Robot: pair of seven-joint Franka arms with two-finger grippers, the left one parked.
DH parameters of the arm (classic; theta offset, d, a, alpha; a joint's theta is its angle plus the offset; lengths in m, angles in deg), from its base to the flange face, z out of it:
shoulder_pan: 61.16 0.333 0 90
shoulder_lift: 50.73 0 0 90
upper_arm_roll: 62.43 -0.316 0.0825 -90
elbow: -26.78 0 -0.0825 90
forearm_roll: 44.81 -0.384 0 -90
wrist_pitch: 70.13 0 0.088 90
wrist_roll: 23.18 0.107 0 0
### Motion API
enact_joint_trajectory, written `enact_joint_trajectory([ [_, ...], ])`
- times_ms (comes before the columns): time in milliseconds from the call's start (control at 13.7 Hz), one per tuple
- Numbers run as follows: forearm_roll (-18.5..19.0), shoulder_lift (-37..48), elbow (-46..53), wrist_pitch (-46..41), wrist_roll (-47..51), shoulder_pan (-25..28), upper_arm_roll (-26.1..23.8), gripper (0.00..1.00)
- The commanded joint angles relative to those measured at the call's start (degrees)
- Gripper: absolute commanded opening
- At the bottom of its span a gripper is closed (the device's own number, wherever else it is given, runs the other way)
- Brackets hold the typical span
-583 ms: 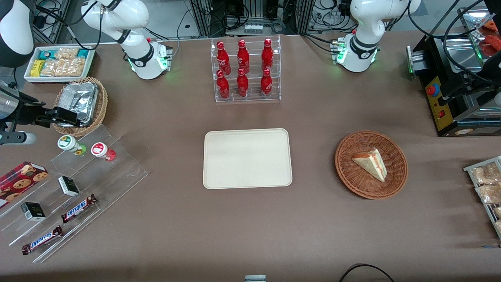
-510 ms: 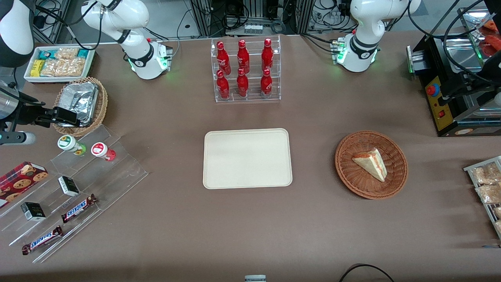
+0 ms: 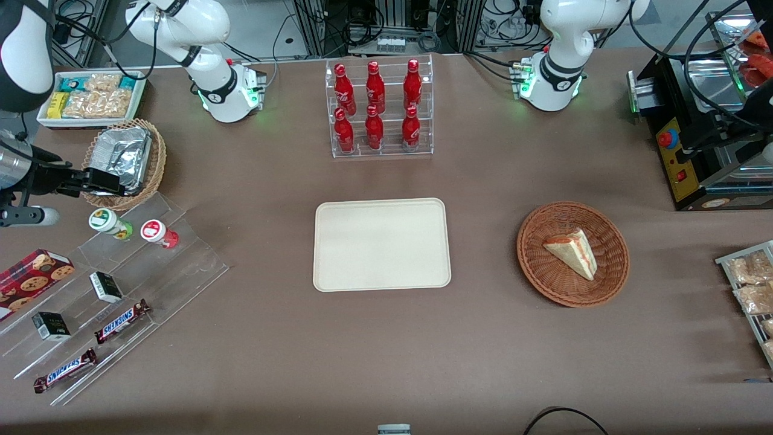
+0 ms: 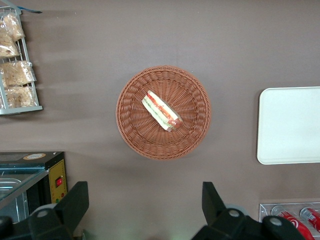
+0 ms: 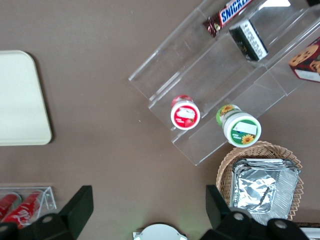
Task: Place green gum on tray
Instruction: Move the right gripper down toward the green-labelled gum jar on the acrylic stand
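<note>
One gripper (image 3: 109, 181) hangs over the wicker basket w/ foil container (image 3: 124, 158), at the working arm's end of the bench (image 3: 272, 362), a bit farther from the front cam than the green gum. Wrist view shows both jaws spread wide, nothing between them. Green gum (image 3: 109, 223) (image 5: 239, 125) stands upright on the upper step of the clear acrylic stand (image 3: 121, 284), white lid w/ green-yellow label up. Red gum (image 3: 159, 233) (image 5: 184, 112) just beside it on the next step down, apart, not touching. Lower steps carry 2 small dark boxes (image 3: 105, 286) and 2 Snickers bars (image 3: 121, 321); cookie box (image 3: 30, 275) on the upper step. Tray (image 3: 381, 244) (image 5: 20, 100) lies flat mid-bench, bare, well apart from the gum, toward the parked arm from it. Six red bottles in a clear rack (image 3: 379, 109) farther from the cam than the tray. Brown basket w/ sandwich wedge (image 3: 572, 254) toward the parked arm's end.
</note>
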Motion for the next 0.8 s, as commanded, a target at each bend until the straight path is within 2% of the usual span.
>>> enact_joint_trajectory([
  [0, 0.4, 1.0, -5.1, 5.0, -5.0, -1.8, 0.4, 0.99],
  [510, 0.9, 1.1, -14.1, 19.7, -31.8, -9.0, 0.5, 0.99],
  [728, 0.9, 1.5, -16.6, 23.6, -39.0, -10.1, 0.5, 0.99],
])
